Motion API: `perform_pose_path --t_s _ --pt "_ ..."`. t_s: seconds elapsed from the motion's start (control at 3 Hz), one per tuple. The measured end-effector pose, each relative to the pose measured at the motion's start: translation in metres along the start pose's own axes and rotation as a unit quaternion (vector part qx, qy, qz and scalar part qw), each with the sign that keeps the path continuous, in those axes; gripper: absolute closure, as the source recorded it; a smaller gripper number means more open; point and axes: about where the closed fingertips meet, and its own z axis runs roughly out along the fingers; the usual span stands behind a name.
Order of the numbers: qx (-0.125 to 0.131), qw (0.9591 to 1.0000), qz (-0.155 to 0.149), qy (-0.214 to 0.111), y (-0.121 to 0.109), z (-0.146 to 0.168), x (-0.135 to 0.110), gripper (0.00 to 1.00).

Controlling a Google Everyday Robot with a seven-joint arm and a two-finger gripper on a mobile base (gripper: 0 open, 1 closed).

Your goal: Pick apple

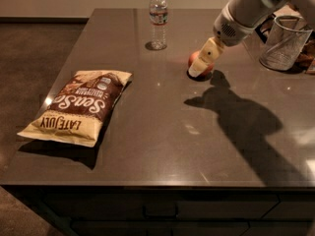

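The apple point(192, 59) is small and red. It sits on the dark table point(162, 132), right of centre towards the back. Most of it is hidden behind my gripper point(198, 70). The gripper's cream-coloured tip reaches down from the upper right and lies right over the apple, well above table level. The white arm point(246, 9) runs up and out of the top right corner. Its shadow falls across the table to the right of the apple.
A clear water bottle point(158, 18) stands at the back, left of the apple. A brown and cream chip bag point(76, 107) lies at the left. A clear cup point(285, 43) stands at the right edge, behind the arm. The table's front edge runs along the bottom.
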Motion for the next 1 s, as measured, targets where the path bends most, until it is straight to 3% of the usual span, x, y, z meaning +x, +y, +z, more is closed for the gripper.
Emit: perform_pose_path --t_s 0.67,1.0 --pt "-0.023 0.9987 0.042 0.017 -0.015 0.049 -0.007 0.00" --pt "-0.012 0.9980 0.058 0.023 -0.023 0.060 -0.006 0.16"
